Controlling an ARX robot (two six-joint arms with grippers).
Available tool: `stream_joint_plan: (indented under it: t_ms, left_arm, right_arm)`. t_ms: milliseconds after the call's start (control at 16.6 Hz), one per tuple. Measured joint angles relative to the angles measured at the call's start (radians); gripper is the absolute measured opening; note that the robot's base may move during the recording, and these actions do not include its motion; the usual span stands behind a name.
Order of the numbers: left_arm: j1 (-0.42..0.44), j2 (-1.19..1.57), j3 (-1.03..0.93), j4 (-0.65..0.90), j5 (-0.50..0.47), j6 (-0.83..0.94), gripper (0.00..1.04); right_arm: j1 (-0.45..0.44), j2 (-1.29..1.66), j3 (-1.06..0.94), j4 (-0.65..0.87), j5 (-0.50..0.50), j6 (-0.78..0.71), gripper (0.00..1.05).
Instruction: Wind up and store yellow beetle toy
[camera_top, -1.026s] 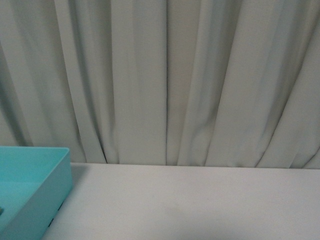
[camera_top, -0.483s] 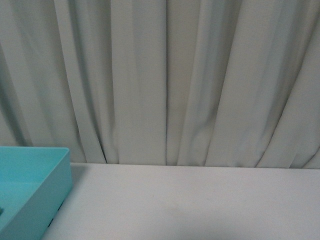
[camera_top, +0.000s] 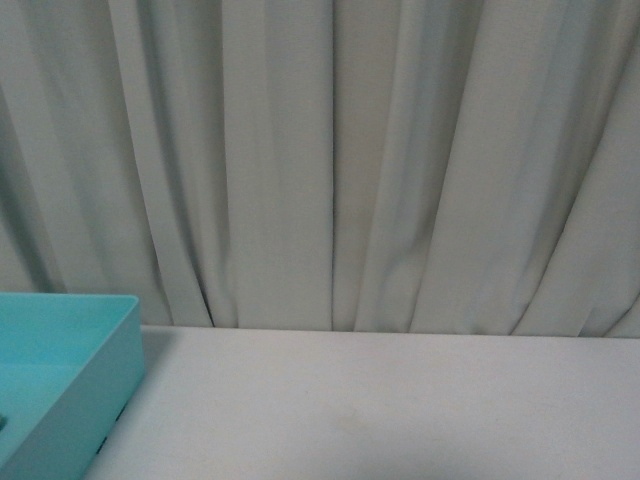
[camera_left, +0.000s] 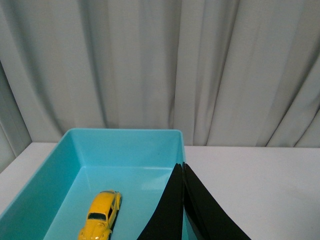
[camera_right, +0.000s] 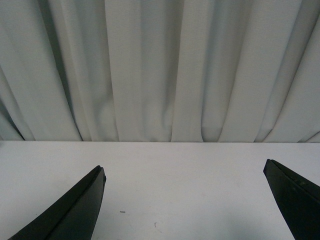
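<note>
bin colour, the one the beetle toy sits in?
Turquoise. The bin shows best in the left wrist view, with the yellow beetle toy inside.

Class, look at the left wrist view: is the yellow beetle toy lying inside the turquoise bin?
Yes, the yellow beetle toy rests on the floor of the turquoise bin.

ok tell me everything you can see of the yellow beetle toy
The beetle toy is a small glossy yellow car with a rounded body and dark windows. It looks like painted metal or plastic. It sits upright on the floor of the turquoise bin, apart from the walls, its lower end cut off by the left wrist view's edge. Nothing grips it; the shut left gripper is beside it, not touching.
</note>
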Motion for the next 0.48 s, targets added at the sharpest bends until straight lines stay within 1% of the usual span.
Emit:
stream_joint_plan:
  t_ms: [483]
  left_arm:
    - [0.0, -0.125, 0.0, -0.13, 0.0, 0.0, 0.02]
  right_arm:
    - [0.0, 0.0, 0.0, 0.0, 0.0, 0.0, 0.98]
